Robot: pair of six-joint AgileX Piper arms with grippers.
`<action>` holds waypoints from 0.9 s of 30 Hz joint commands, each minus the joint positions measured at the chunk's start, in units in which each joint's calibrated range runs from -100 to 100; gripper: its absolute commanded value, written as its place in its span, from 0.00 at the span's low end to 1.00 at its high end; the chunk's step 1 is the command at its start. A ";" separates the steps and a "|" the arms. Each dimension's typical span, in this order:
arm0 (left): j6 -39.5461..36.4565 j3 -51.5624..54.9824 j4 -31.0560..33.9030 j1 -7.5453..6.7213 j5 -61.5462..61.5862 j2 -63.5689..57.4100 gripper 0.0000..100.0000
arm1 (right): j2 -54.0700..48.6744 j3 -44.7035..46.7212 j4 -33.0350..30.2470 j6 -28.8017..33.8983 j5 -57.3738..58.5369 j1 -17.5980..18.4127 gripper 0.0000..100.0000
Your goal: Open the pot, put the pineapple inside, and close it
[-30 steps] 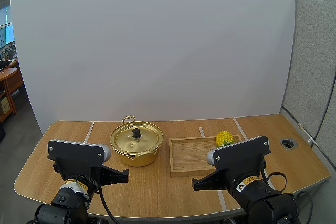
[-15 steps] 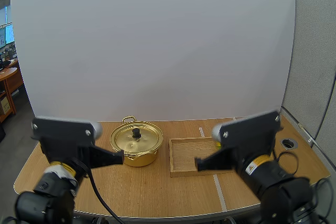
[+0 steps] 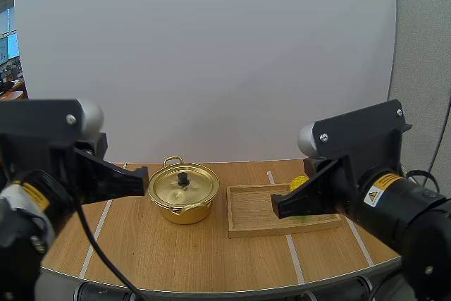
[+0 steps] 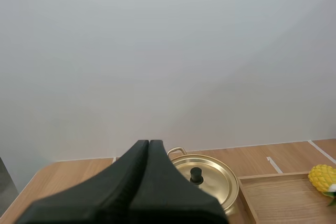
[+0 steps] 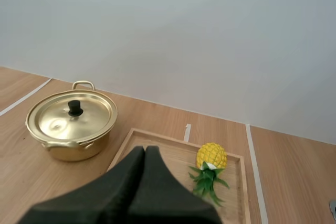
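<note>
Both arms have risen from the bottom edge of the frame, where they sat a second ago, to mid-height, and nothing on the table (image 3: 176, 252) has shifted with them. The pot (image 3: 182, 201) stands left of centre in the high view with its lid (image 3: 173, 187) on and the black knob (image 3: 183, 177) upright in the middle. Just beside it to the right, not touching, lies the wooden tray (image 3: 254, 211). The pineapple (image 5: 211, 156) rests in the tray's far right corner with its leaves pointing back toward the arms. The left gripper (image 3: 145, 182) hangs at the pot's left side, fingers clenched together into one dark wedge and holding nothing. The right gripper (image 3: 276, 209) is likewise closed and empty in front of the tray's right part. I judge this to be the start of the approach. The lid has yet to come off, the left arm looks better placed for the knob and the right for the fruit, and each must spread its fingers first
</note>
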 commanded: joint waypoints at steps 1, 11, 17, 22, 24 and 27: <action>0.06 -3.53 0.44 0.06 7.50 0.00 0.00 | 0.00 -2.92 -0.23 0.17 6.63 -0.32 0.00; 0.19 -7.18 0.56 0.06 18.30 0.00 0.00 | 0.00 -10.14 -0.23 0.17 18.31 -0.32 0.00; 0.27 -7.18 0.56 0.06 18.53 0.00 0.00 | 0.00 -10.81 -0.76 3.13 18.31 -0.32 0.00; 3.29 -7.18 -0.32 0.06 18.53 4.45 0.00 | 2.24 -10.81 -2.60 5.36 18.31 -0.32 0.00; 3.61 -7.18 -1.14 0.06 18.53 7.20 0.00 | 3.91 -10.81 -3.02 5.36 18.31 -0.32 0.00; 3.92 -7.18 -3.29 0.06 18.53 12.08 0.00 | 6.89 -10.81 -3.90 6.21 18.31 -0.32 0.00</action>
